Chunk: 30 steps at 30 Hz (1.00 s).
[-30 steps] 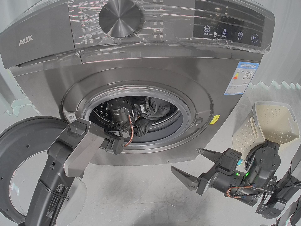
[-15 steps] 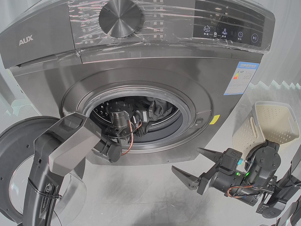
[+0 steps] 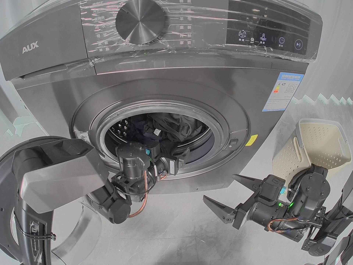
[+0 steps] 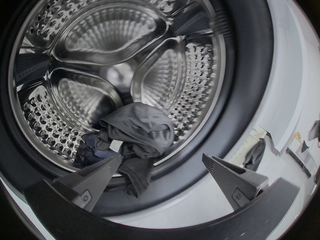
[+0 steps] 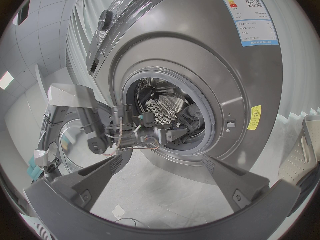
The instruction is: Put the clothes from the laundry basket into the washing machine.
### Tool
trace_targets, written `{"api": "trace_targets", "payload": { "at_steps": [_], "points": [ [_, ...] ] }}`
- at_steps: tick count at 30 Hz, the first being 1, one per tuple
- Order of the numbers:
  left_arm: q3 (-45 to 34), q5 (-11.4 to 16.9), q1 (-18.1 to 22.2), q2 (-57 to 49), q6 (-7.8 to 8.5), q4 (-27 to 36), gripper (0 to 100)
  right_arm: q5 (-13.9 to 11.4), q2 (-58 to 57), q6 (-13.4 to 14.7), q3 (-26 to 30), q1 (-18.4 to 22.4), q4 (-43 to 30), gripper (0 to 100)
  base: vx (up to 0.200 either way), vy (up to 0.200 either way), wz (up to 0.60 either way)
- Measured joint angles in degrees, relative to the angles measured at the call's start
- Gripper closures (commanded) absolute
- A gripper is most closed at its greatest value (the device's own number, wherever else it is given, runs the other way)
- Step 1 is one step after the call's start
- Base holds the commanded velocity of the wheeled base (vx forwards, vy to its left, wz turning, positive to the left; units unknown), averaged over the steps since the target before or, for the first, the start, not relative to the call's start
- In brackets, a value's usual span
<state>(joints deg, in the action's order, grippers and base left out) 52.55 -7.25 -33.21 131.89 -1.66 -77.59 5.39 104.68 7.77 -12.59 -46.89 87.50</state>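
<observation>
A: Status on the load?
B: Washing machine (image 3: 165,74) has its door (image 5: 71,154) open, swung to the left. Laundry basket (image 3: 323,144) sits on the floor to the right, upright. What shows of its inside is bare; the lower part is hidden by the right arm (image 3: 312,192).
A: Clothes?
B: Dark clothes (image 4: 136,134) are bunched low at the front of the drum (image 4: 110,50). One tail lies over the door seal (image 4: 246,67). Looks near done, maybe tuck that in.
A: Grippers?
B: Left gripper (image 4: 163,170) is at the drum mouth, fingers apart, empty. Right gripper (image 3: 220,190) is near the basket, apart, empty.
</observation>
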Motion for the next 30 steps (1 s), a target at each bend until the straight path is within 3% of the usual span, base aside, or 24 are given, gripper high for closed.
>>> {"api": "trace_targets", "payload": {
  "at_steps": [6,15,23,30],
  "points": [
    [-11.41,0.63,-3.62,-4.5,-0.06,-5.69,0,-0.15,-0.5,-0.02,1.38,0.56,0.3,0,0.0,0.0,0.0],
    [-27.17,0.74,-7.69,-17.2,-1.56,-9.89,0,0.95,-4.99,-0.02,5.42,2.05,-0.2,0,0.0,0.0,0.0],
    [-39.06,0.41,-8.35,-30.18,-2.41,-10.73,0,1.97,-11.5,0.02,8.61,9.35,-0.57,0,0.0,0.0,0.0],
    [-44.22,0.09,-7.69,-39.28,-2.39,-10.46,0,2.38,-18.3,-0.22,11.11,13.68,-1.8,0,0.0,0.0,0.0]
  ]
}}
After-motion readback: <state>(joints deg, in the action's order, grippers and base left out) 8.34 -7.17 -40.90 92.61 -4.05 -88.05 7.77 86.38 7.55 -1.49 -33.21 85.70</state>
